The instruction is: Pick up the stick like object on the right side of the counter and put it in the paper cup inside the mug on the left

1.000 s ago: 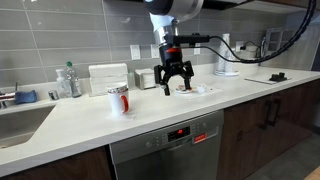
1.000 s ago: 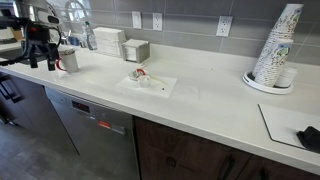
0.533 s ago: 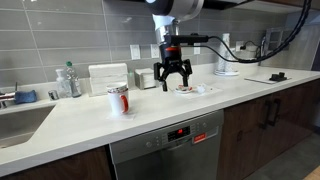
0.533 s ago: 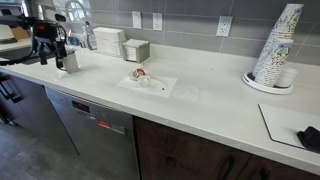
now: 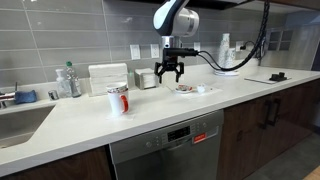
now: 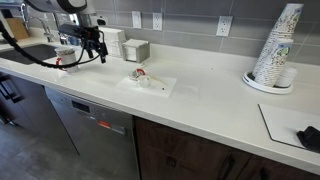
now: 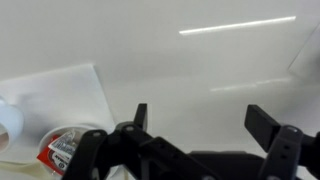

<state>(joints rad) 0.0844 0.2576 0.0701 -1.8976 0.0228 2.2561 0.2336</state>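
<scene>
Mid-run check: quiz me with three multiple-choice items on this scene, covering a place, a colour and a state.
1. The mug stands:
A on the counter
B in the sink
C on the napkin

2. The mug's markings are:
A blue
B red
C green

3. The end effector is:
A shut
B open and empty
C not in view

Answers:
1 A, the mug rests on bare countertop.
2 B, red shows on its side.
3 B, the wrist view shows the jaws apart with nothing between them.
</scene>
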